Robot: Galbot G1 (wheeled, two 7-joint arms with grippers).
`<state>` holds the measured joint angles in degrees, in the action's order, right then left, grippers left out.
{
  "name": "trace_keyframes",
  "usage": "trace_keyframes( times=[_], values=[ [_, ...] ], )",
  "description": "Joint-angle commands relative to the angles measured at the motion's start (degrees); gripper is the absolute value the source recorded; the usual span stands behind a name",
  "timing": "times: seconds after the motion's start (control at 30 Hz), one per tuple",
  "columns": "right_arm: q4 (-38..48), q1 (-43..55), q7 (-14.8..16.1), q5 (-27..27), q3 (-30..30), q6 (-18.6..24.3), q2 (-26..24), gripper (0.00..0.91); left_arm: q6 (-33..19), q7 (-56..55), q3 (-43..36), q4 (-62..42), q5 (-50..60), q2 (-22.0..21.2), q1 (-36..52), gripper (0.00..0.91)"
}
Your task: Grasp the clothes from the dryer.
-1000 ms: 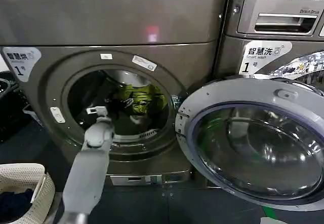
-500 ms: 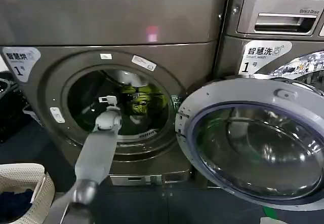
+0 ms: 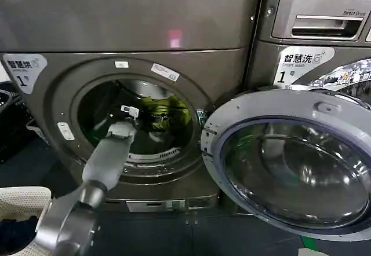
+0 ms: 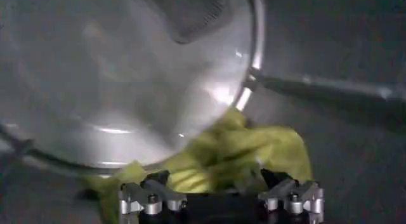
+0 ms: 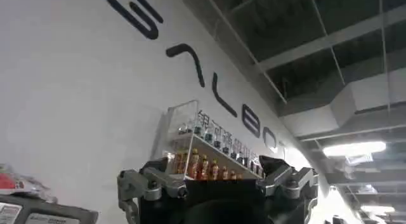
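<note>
Dark floor (image 3: pixel 174 236) carries dryer (image 3: pixel 133 24), LG machine (image 3: pixel 313 30); cream basket (image 3: pixel 23 201) apparently on it.

Across the three head views the left arm pushes deeper into the dryer (image 3: pixel 145 41): its gripper (image 3: pixel 131 112) climbs from the lower left of the porthole toward the centre, now just beside the clothes (image 3: pixel 165 114). The elbow joint rises into the lower left of the frame, covering more of the basket (image 3: pixel 23 198).

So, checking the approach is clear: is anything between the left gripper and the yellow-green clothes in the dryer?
Nothing. In the left wrist view the left gripper is open, with the yellow-green clothes right at its fingers inside the dryer.
</note>
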<state>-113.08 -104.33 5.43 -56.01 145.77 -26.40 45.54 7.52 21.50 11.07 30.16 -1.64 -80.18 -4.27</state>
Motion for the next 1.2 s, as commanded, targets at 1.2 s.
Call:
trace_keyframes(
  times=[1.2],
  values=[
    [-0.51, 1.67, 0.46, 1.71, -2.24, 0.47, 1.62, 0.907, -7.35, 26.8, -30.76, -16.03, 43.18, 0.14, 10.1, 0.842]
  ],
)
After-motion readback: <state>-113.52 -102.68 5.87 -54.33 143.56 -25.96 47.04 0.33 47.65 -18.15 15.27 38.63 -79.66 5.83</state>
